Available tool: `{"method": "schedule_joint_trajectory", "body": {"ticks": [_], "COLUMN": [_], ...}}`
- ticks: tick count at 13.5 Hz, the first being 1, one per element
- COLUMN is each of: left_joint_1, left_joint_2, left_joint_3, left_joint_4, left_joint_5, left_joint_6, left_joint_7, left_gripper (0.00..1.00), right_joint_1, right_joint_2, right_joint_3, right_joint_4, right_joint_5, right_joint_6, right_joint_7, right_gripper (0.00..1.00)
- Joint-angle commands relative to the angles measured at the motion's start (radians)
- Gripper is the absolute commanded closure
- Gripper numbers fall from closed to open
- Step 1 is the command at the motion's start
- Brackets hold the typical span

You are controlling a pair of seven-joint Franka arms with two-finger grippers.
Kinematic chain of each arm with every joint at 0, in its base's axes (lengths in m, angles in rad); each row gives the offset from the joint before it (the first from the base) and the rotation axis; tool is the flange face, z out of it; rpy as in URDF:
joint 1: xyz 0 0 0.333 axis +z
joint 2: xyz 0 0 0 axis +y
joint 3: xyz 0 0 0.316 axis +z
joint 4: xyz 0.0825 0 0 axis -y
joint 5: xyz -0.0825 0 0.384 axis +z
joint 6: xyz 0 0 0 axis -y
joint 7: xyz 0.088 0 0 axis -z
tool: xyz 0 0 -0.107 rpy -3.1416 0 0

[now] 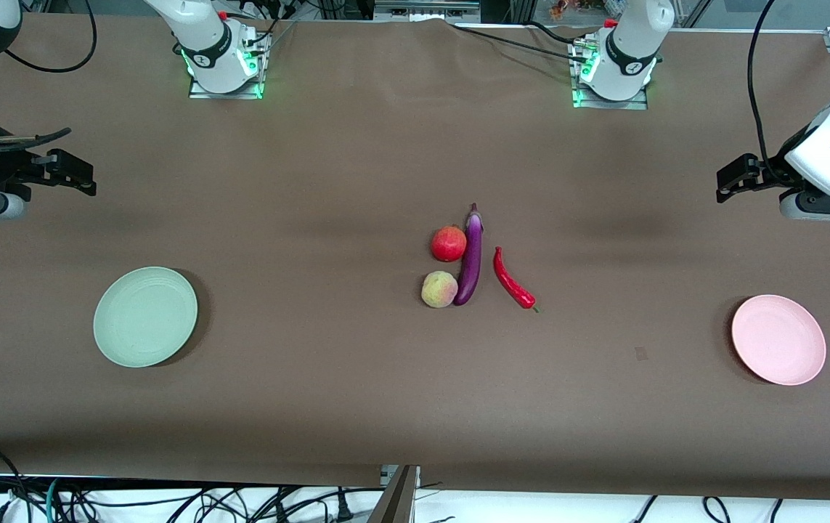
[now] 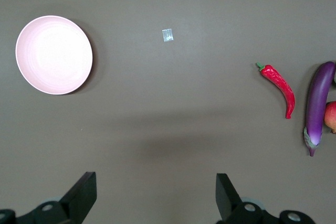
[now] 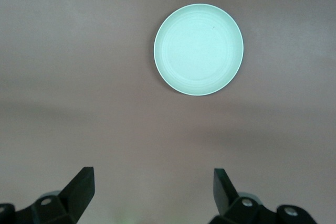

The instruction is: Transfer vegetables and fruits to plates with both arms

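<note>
Mid-table lie a purple eggplant (image 1: 470, 256) (image 2: 318, 104), a red chili pepper (image 1: 513, 279) (image 2: 280, 83), a round red fruit (image 1: 448, 243) (image 2: 331, 117) and a yellowish-pink peach (image 1: 439, 289). The fruits touch the eggplant; the chili lies apart, toward the left arm's end. The mint green plate (image 1: 145, 316) (image 3: 198, 49) sits toward the right arm's end, the pink plate (image 1: 778, 339) (image 2: 54, 54) toward the left arm's end. My left gripper (image 1: 730, 178) (image 2: 156, 184) hangs open and empty over bare table at its end. My right gripper (image 1: 77, 176) (image 3: 154, 182) hangs open and empty at its own end.
A brown cloth (image 1: 356, 378) covers the table. A small pale scrap (image 1: 640, 354) (image 2: 167, 35) lies on it between the chili and the pink plate. Both arm bases (image 1: 222, 62) stand along the edge farthest from the front camera. Cables hang below the nearest edge.
</note>
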Motion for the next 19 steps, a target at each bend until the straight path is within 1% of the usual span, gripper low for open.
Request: {"method": "schedule_joint_trajectory", "body": {"ticks": [1,5,7,10,11,12,14,17,19], "left_joint_1": [0.001,0.001,0.001,0.009,0.009,0.012,0.01,-0.005,-0.026], "left_joint_2": [0.012,0.014,0.014,0.035,0.073,0.113,0.132,0.201,0.264], "left_joint_3": [0.0,0.0,0.0,0.006,0.006,0.006,0.008,-0.001,-0.004], "left_joint_4": [0.031,0.03,0.03,0.034,0.036,0.057,0.065,0.071,0.082], "left_joint_5": [-0.012,-0.012,-0.012,-0.013,-0.013,-0.016,-0.016,-0.058,-0.131], "left_joint_6": [-0.023,-0.023,-0.048,-0.054,-0.048,-0.054,-0.065,-0.049,0.005], "left_joint_7": [0.015,0.012,0.01,0.01,0.01,0.018,-0.011,-0.269,-0.386], "left_gripper": [0.0,0.0,0.0,0.0,0.0,0.0,0.0,0.0,0.0], "right_joint_1": [-0.004,-0.002,-0.001,-0.002,-0.002,-0.002,-0.002,-0.002,-0.002], "right_joint_2": [0.013,0.033,0.049,0.07,0.074,0.074,0.074,0.077,0.077], "right_joint_3": [0.003,0.005,0.005,0.005,0.005,0.005,0.005,0.005,0.005], "right_joint_4": [0.018,0.017,0.017,0.017,0.017,0.017,0.017,0.017,0.017], "right_joint_5": [-0.002,-0.009,-0.009,-0.011,-0.011,-0.011,-0.011,-0.011,-0.011], "right_joint_6": [0.006,0.019,0.023,0.026,0.026,0.026,0.027,0.026,0.027], "right_joint_7": [0.007,0.007,0.007,0.009,0.009,0.007,0.007,0.007,0.01], "right_gripper": [0.0,0.0,0.0,0.0,0.0,0.0,0.0,0.0,0.0]}}
